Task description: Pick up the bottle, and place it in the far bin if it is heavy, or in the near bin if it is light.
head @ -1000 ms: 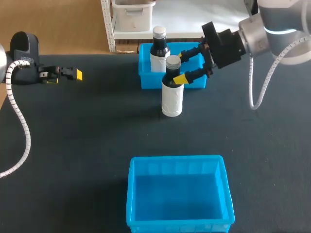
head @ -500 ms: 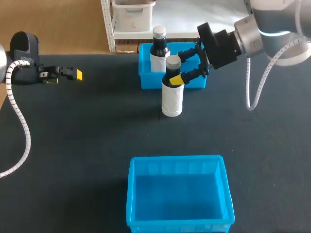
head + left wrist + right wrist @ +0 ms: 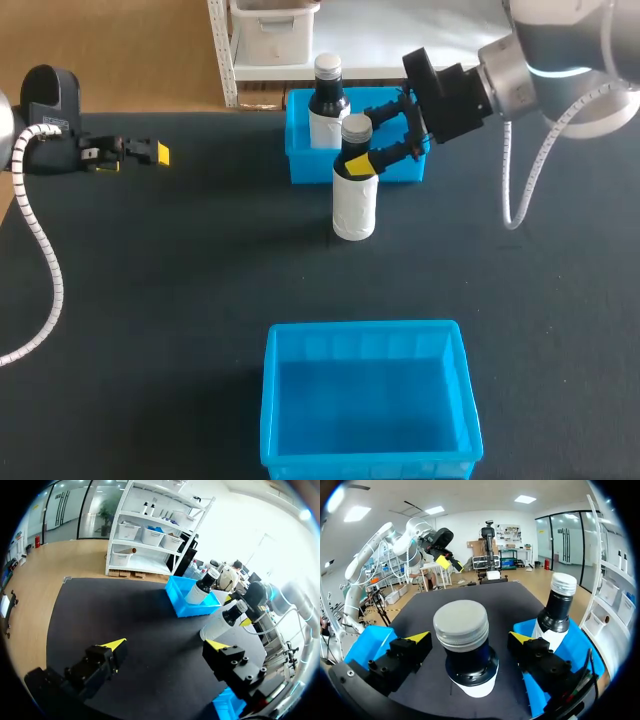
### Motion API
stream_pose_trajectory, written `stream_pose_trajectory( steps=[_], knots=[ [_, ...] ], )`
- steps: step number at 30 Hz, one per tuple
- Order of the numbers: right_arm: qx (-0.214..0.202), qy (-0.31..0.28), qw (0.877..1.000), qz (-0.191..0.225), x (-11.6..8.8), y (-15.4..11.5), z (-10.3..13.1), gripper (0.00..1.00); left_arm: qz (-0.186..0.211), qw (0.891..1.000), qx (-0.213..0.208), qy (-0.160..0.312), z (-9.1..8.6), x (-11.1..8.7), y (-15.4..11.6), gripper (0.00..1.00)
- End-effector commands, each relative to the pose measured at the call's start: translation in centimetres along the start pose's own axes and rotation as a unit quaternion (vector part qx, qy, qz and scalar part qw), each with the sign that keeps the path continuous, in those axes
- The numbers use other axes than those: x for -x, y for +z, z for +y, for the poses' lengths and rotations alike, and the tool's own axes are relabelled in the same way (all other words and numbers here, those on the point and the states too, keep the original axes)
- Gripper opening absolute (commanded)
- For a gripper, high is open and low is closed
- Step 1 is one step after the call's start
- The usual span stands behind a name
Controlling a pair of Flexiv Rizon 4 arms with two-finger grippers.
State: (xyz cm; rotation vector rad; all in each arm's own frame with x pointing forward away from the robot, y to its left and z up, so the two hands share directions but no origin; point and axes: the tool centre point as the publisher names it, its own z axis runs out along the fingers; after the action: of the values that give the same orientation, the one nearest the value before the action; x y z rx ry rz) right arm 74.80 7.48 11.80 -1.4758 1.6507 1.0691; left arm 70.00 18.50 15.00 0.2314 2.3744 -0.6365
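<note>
Bottle: dark bottle with white label and silver cap (image 3: 354, 190) stands upright on black desk (image 3: 180, 280), just in front of far blue plastic bin (image 3: 300, 165) | Right gripper (image 3: 363, 138): released, yellow-tipped fingers on either side of the bottle's neck, not touching it | Left gripper (image 3: 165, 644): released, well apart at desk's left | Near blue plastic bin (image 3: 365, 462): at desk's front edge

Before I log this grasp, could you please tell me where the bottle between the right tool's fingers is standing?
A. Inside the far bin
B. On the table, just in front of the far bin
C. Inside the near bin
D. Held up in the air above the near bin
B: the bottle stands upright on the black table, just in front of the far bin, with the right tool open around its neck.
</note>
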Motion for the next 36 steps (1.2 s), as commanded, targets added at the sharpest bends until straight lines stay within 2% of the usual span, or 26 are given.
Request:
stream_pose_trajectory(
  steps=[1, 3, 5, 7, 17, 20, 23, 26, 36],
  knots=[
    [-0.001, 0.000, 1.000, 0.000, -0.02, 0.11, -0.13, 0.87, 0.000, 1.000, 0.000, 0.000, 0.00, 0.00, 0.00, 1.00],
    [-0.001, -0.001, 1.000, 0.000, -0.02, 0.11, -0.15, 0.83, 0.000, 1.000, 0.000, 0.000, 0.00, 0.00, 0.00, 1.00],
    [-0.001, -0.001, 1.000, 0.000, -0.03, 0.11, -0.17, 0.69, 0.000, 1.000, 0.000, 0.000, 0.00, 0.00, 0.00, 1.00],
    [-0.001, -0.001, 1.000, 0.001, -0.04, 0.11, -0.18, 0.63, 0.000, 1.000, 0.000, 0.000, 0.00, 0.00, 0.00, 1.00],
    [0.000, 0.000, 1.000, 0.001, -0.20, 0.20, -0.14, 0.53, 0.000, 1.000, 0.000, 0.000, 0.00, 0.00, 0.00, 1.00],
    [0.000, 0.001, 1.000, 0.001, -0.23, 0.20, -0.13, 0.47, 0.000, 1.000, 0.000, 0.000, 0.00, 0.00, 0.00, 1.00],
    [0.000, 0.000, 1.000, 0.001, -0.25, 0.19, -0.12, 0.28, 0.000, 1.000, 0.000, 0.000, 0.00, 0.00, 0.00, 1.00],
    [0.000, -0.002, 1.000, 0.001, -0.21, 0.08, 0.05, 0.00, 0.000, 1.000, 0.000, 0.000, 0.00, 0.00, 0.00, 1.00],
    [0.001, -0.004, 1.000, 0.000, -0.36, 0.00, 0.39, 0.00, 0.000, 1.000, 0.000, 0.000, 0.00, 0.00, 0.00, 1.00]
  ],
)
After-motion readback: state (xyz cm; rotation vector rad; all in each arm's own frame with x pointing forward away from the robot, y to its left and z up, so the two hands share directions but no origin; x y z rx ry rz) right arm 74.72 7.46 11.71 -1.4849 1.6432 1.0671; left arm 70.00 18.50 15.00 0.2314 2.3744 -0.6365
